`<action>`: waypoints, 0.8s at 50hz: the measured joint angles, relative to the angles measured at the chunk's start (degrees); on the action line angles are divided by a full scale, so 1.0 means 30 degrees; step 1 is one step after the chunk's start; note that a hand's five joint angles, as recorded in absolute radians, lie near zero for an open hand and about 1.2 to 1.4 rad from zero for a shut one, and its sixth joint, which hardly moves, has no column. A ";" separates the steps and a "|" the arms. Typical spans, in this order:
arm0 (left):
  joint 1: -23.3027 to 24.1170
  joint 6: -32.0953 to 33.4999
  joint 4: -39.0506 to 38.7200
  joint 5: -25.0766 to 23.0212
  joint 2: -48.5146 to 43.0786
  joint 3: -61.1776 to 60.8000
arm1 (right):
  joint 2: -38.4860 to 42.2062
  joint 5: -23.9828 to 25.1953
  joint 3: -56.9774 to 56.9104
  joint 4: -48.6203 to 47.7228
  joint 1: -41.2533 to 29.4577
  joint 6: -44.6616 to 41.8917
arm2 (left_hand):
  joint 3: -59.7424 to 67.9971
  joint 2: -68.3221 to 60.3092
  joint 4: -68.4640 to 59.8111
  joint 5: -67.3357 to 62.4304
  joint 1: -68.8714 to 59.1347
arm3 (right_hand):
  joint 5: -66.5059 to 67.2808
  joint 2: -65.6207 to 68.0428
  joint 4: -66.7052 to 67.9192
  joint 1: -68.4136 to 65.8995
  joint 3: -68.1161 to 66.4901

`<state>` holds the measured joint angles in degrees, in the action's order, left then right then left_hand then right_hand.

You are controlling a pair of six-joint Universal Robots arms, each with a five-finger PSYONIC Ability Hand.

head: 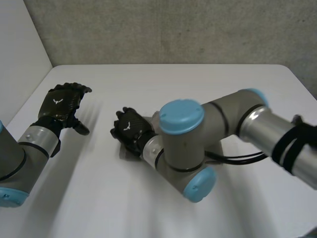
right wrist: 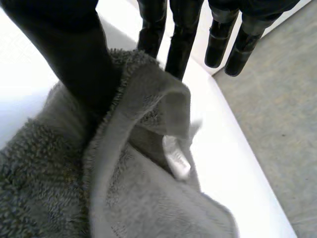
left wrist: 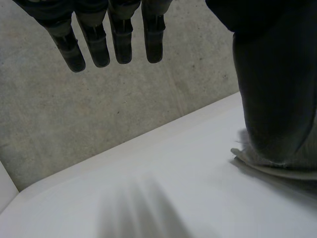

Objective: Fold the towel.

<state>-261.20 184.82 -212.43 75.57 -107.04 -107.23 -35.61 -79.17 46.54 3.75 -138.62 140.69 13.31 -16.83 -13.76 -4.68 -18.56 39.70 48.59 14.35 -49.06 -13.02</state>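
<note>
White table [head: 163, 87], towel [right wrist: 59, 188] pinched in right hand [right wrist: 74, 64]

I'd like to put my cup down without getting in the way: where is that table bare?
The table is bare along its far edge by the wall, and between the left hand and the right hand. It is crowded in the middle, where the right hand holds the towel and the right arm reaches across.

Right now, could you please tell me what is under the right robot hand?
Under the right robot hand lies a bunched grey towel, one fold pinched between thumb and fingers; the table beneath is covered.
</note>
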 measured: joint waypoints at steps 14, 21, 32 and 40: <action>0.1536 -0.0046 0.0131 -0.0058 0.0291 0.0285 | -0.4953 -0.0633 0.5172 -0.2970 0.1256 -0.0164 | 0.0000 0.0044 0.0000 0.0002 0.0000 | -1.2038 -1.1419 0.0000 1.1879 0.0000; 0.4147 -0.0159 0.0408 -0.0135 0.0585 0.0833 | -0.8808 -0.0555 0.9846 -0.3501 0.3600 0.0819 | 0.0000 0.0046 0.0002 0.0002 0.0000 | -1.2038 -1.1419 0.0000 1.1927 0.0000; 0.7550 -0.0096 0.1086 -0.0184 -0.0950 0.1968 | -1.1707 0.0520 1.6648 -0.3769 0.7567 0.2517 | -0.0002 0.0046 0.0000 -0.0040 0.0000 | -1.2038 -1.1419 0.0000 1.1971 0.0000; 0.7909 0.0000 0.1077 0.0018 -0.3543 0.3834 | -1.1539 0.1279 1.9178 -0.5557 0.9098 0.3192 | -0.0002 0.0044 0.0002 -0.0244 0.0000 | -1.2038 -1.1419 0.0000 1.1975 0.0000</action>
<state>-237.47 184.82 -209.20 75.63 -117.66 -95.73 -70.23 -75.33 104.08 -12.92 -111.32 150.27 13.31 -16.70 -13.76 -5.42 -18.56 3.59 14.34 14.35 -13.13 -13.02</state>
